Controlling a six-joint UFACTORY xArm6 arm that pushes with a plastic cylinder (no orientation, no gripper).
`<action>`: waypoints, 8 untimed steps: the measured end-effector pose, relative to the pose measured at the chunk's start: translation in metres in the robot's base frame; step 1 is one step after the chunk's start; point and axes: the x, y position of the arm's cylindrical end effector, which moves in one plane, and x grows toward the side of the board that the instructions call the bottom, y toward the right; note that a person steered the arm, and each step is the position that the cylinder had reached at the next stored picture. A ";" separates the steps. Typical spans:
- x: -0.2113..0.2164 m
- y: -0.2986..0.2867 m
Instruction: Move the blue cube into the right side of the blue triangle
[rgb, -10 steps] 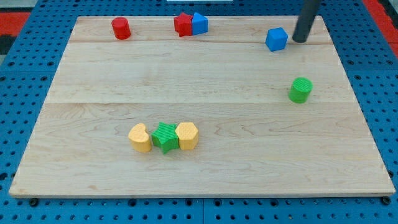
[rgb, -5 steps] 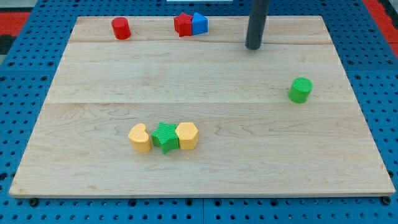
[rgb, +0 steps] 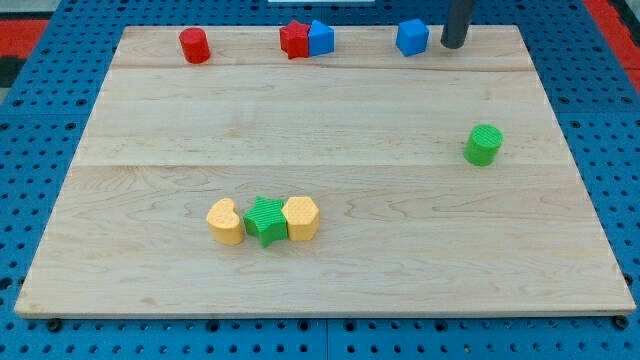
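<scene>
Blue cube (rgb: 412, 37) is seen at the board's top edge, well to the view's right of blue triangle (rgb: 321, 37), apart from it. Tip (rgb: 454, 44) is placed just beside the cube, on its right; no fingers on rod. Red block (rgb: 294, 40) is touching the triangle's left. Green cylinder (rgb: 483, 145) lies further down, right.

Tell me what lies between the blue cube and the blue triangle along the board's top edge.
Nothing: in the camera view only bare wood separates the blue cube from the blue triangle. My tip sits just right of the cube.
</scene>
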 end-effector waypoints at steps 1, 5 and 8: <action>-0.002 -0.052; 0.008 -0.100; 0.028 -0.122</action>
